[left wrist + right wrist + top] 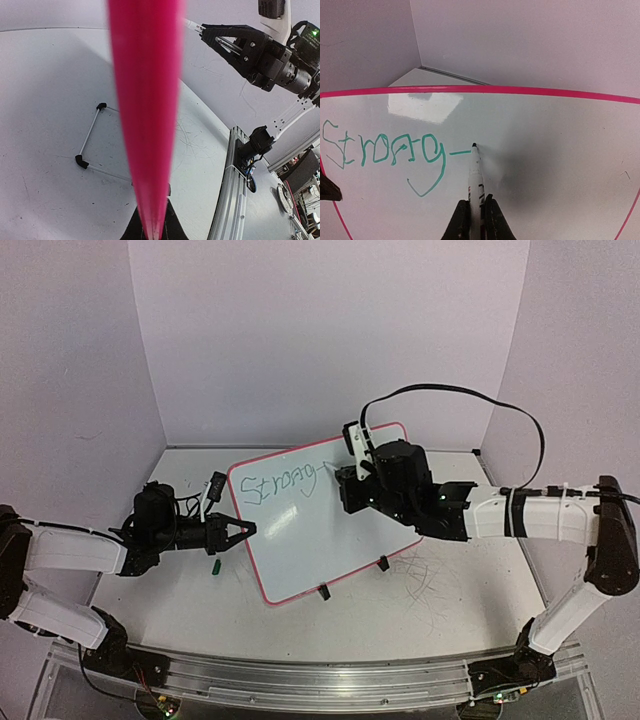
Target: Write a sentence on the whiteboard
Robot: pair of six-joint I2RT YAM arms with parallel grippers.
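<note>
The whiteboard point(330, 530) stands tilted on the table, with a pink rim and two black clip feet point(323, 591) on its near edge. The sentence point(285, 485) in green reads "Strong" with a short dash after it; the same writing shows in the right wrist view point(385, 150). My right gripper point(345, 480) is shut on a white marker point(476, 175), and the tip touches the whiteboard point(545, 150) at the dash's end. My left gripper point(240, 530) is shut on the board's left rim point(145, 100), which fills the left wrist view.
A small green marker cap point(214, 566) lies on the table near my left gripper. Faint scribble marks point(425, 580) cover the table right of the board. An aluminium rail point(330, 680) runs along the near edge. Walls close in the back and sides.
</note>
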